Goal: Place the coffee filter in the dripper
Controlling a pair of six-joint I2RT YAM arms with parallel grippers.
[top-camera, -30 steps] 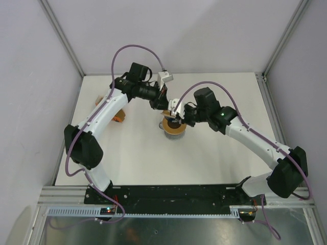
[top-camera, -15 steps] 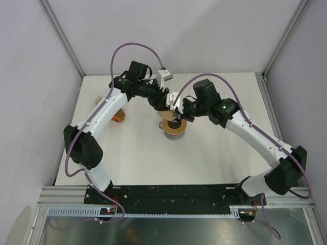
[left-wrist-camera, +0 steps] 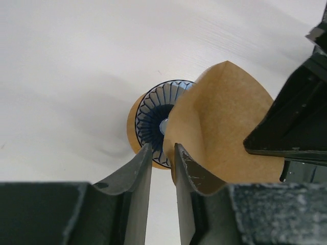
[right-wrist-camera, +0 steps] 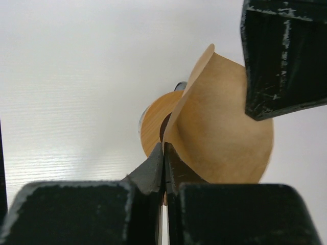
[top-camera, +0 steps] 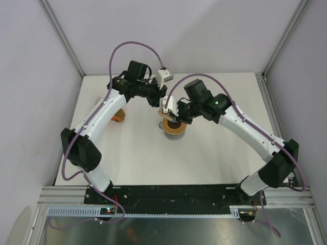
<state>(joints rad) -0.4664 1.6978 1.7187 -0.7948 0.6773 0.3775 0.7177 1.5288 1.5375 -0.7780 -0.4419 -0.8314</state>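
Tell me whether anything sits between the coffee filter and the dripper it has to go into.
Nothing visible does. The coffee filter hangs opened above the dripper, pinched at its edge by the right gripper, and what shows of the dripper's ribbed mouth is bare. The left gripper sits at the filter's side, not beneath it.

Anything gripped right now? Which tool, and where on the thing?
The right tool is shut on the coffee filter, pinching the paper's edge. The left tool stands slightly open beside the filter's other side and does not appear to be gripping it.
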